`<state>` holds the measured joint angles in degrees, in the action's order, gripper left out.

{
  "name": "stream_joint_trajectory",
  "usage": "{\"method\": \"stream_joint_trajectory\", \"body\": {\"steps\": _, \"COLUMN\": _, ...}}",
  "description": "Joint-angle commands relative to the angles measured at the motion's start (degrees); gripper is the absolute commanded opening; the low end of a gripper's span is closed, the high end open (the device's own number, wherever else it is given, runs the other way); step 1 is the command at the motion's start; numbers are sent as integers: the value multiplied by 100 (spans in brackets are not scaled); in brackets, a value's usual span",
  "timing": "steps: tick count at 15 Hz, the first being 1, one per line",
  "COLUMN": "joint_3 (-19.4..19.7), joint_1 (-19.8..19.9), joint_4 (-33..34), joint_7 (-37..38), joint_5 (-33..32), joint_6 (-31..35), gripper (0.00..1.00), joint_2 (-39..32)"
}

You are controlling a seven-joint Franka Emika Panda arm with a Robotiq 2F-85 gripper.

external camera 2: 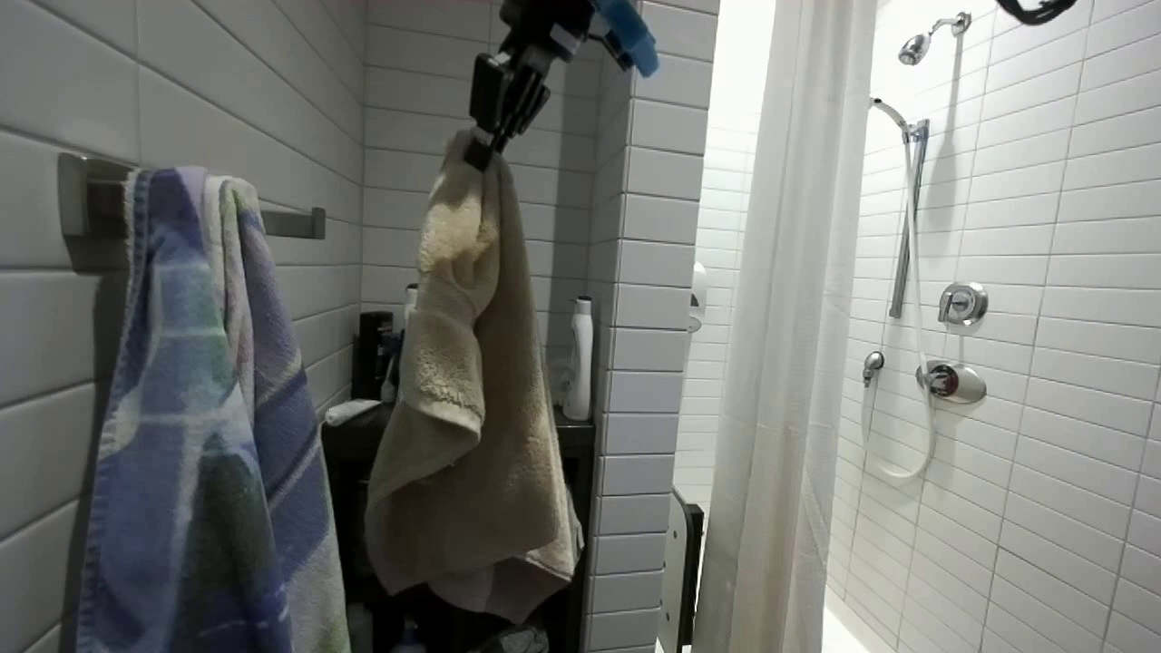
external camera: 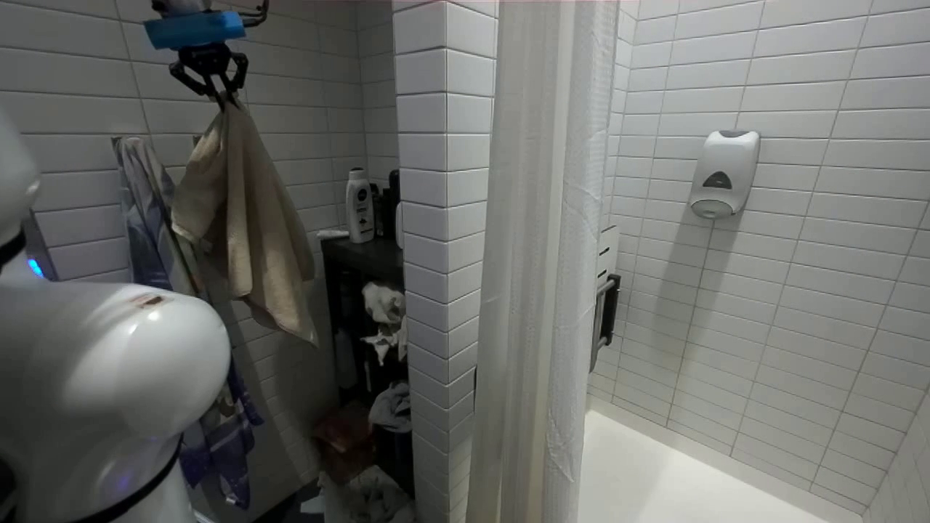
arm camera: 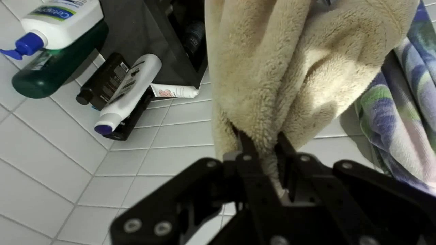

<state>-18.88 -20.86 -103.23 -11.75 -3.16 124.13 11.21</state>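
End effector (external camera: 224, 99): nearly closed, pinching beige towel (external camera: 251, 218) by its upper end | beige towel: hanging in loose folds beneath | patterned towel (external camera 2: 209, 408): draped over bar (external camera 2: 295, 224), near the beige one | shelf (external camera 2: 578, 442): behind beige towel in an exterior view, white bottle (external camera 2: 580, 363) standing on top | curtain (external camera: 541, 254): hanging beside tiled pillar (external camera: 445, 254)

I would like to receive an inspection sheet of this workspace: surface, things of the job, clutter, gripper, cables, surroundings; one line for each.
Surface: black shelf unit beside a tiled pillar.
Job's things: beige towel, hanging in folds, bunched at the top.
Clutter: bottles and a white tube on the shelf unit's top; crumpled pale items lower down.
Gripper: closed, pinching the beige towel.
Cables: dark loop at an exterior view's top edge, perhaps a cable.
Surroundings: patterned towel on a wall bar, shower curtain, white tiled walls.
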Motion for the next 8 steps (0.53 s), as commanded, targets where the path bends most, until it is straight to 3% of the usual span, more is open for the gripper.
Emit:
{"method": "stream_joint_trajectory", "body": {"steps": 1, "joint_3": 77, "joint_1": 60, "joint_4": -418, "joint_7": 31, "joint_5": 142, "joint_6": 172, "gripper": 5, "joint_2": 501}}
{"method": "stream_joint_trajectory", "body": {"steps": 8, "joint_3": 106, "joint_1": 32, "joint_4": -695, "joint_7": 8, "joint_5": 117, "joint_6": 228, "gripper": 5, "joint_2": 786}}
